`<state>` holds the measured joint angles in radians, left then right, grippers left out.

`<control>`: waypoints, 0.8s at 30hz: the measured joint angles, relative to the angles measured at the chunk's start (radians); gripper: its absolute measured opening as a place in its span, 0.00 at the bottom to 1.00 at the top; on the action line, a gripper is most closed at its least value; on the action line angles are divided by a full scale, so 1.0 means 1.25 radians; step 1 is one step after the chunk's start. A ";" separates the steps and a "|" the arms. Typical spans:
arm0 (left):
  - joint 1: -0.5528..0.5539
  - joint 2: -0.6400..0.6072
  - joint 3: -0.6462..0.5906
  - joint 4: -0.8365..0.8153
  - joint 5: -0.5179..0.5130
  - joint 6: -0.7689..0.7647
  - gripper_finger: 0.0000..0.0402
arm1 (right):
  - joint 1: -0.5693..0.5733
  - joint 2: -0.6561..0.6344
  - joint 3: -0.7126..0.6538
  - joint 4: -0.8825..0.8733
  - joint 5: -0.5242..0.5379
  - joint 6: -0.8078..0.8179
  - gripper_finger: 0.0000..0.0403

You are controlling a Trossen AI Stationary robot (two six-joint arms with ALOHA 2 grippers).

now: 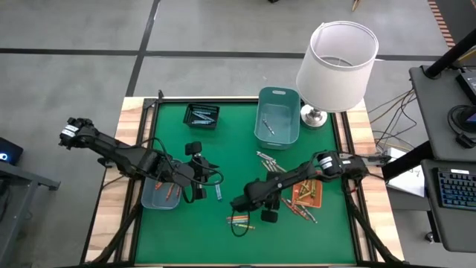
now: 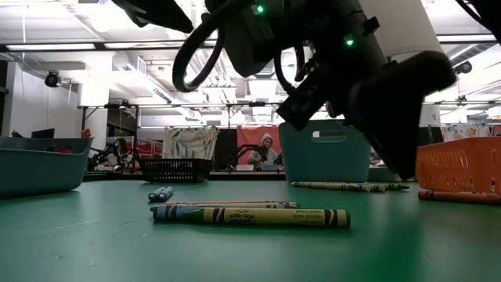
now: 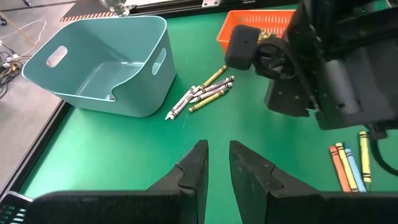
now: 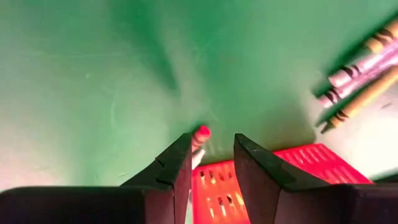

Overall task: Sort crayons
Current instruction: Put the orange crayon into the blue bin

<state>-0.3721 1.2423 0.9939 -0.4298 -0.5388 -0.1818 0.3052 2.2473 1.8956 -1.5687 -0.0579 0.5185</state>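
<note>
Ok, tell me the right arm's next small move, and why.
Probably close the right gripper on the red crayon. It hangs low beside the red basket with its jaws apart, and a red crayon lies on the table by its fingers, not yet picked up.

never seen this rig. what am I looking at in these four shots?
Two dark robot arms with two-finger grippers work at a green table. One picture looks straight down on it, one sits level with the tabletop, and two come from cameras on the arms' wrists.

On the table stand a teal bin, a black basket, a grey-blue tray, an orange tray and a lamp. Loose crayons lie in small groups, waiting to be sorted.

The left gripper hangs open above the table and holds nothing. A red crayon shows at the right gripper; it is not yet gripped.
</note>
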 joint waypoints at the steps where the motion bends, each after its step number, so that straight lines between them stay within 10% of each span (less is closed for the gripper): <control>1: 0.000 0.000 0.000 0.000 0.000 0.000 0.12 | 0.004 0.002 0.002 0.002 0.000 -0.009 0.27; 24: 0.000 0.000 0.000 -0.001 0.000 0.000 0.12 | 0.012 0.002 -0.098 0.028 -0.015 -0.018 0.39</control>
<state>-0.3721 1.2423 0.9939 -0.4305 -0.5388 -0.1816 0.3206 2.2498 1.7729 -1.5338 -0.0772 0.4964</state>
